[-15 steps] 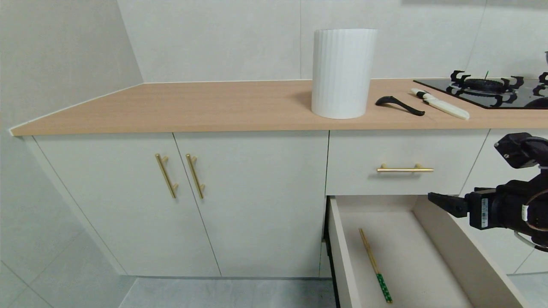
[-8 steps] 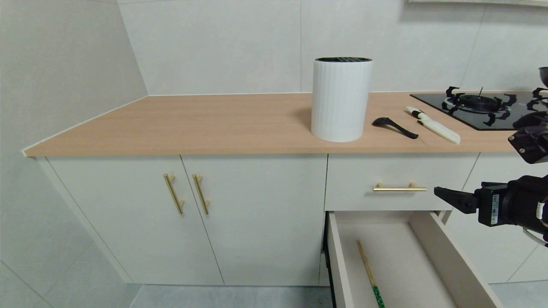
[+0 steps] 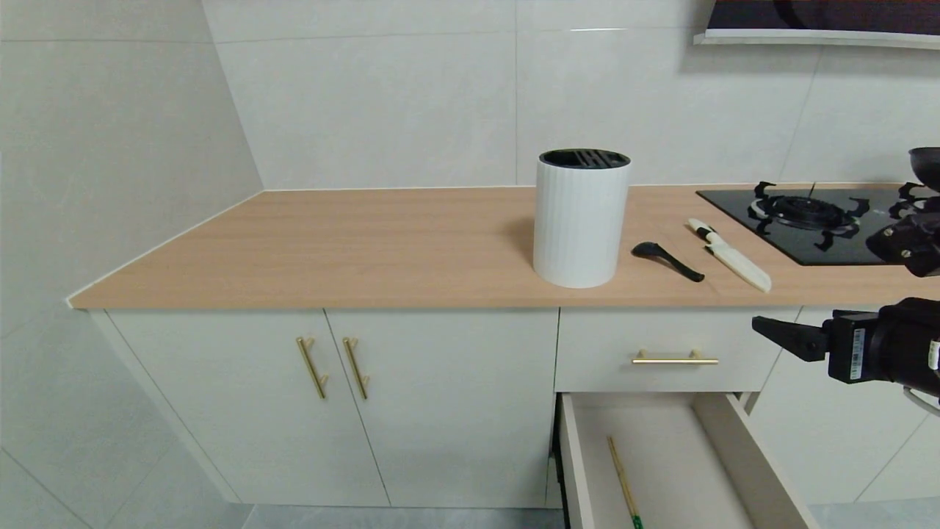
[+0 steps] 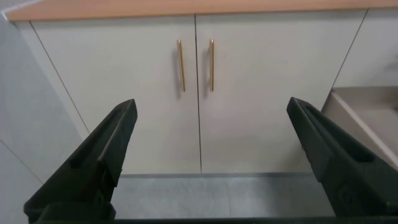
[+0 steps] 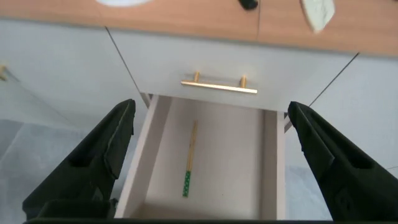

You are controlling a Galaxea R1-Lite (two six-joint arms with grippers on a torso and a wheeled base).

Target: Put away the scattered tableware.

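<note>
My right hand [image 3: 778,334] is empty, its fingers spread wide. It hangs in front of the cabinet face, level with the closed white drawer with the brass bar handle [image 3: 674,359], which sits just to its left. My left hand [image 4: 211,106] is open and empty too, held low before the two white cabinet doors with upright brass handles [image 4: 196,65].

Below my right hand and to its left is the pulled-out pale drawer [image 3: 569,455]. A pair of wooden chopsticks with green patterned ends [image 3: 623,481] lies lengthwise on its floor, nearer the wall far from my hand.

Above the hand and further in, on the wood-grain worktop [image 3: 367,242], lie two pieces not yet put away. Nearest is a knife with a cream blade and a black-and-white handle [image 3: 731,256]. Just past it, apart from it, is a black plastic spoon [image 3: 667,260]. Beyond the spoon stands a tall white ribbed holder with a black slotted top [image 3: 581,220].

I judge the step in hand to be fetching one of those two. To do it well I should first lift the hand clear of the worktop edge, then come down from above rather than sliding in from the front. Both pieces lie flat and low, so my fingers should straddle the handle crosswise and close near its middle, which should keep it from tipping. I should keep off one while taking the other. The open drawer under my hand looks the likely place for the spoon, laid beside the chopsticks. The slots may suit the knife.
</note>
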